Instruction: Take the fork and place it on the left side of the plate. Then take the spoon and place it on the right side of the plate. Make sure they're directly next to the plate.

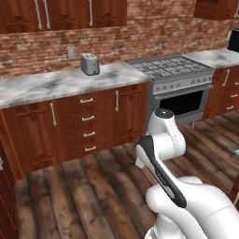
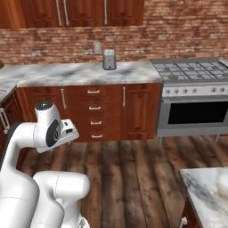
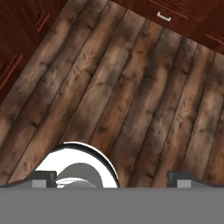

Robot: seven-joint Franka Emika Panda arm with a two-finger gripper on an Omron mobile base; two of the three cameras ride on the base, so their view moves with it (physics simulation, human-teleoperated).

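The fork, the spoon and the plate are out of view. My gripper (image 3: 113,178) points down at the dark wooden floor (image 3: 131,87), and nothing lies between its fingers. Its two dark fingertips (image 3: 43,177) stand far apart at the bottom of the hand view, so it is open. The arm (image 1: 161,140) is folded up close over the base, with its hand (image 2: 67,129) held low in front of the cabinets.
A marble counter (image 1: 51,84) runs along the brick wall and carries a silver toaster (image 1: 89,64). To its right stands a stove with an oven (image 2: 191,93). Wooden drawers (image 2: 94,120) sit below the counter. A marble counter corner (image 2: 205,191) juts in at the lower right.
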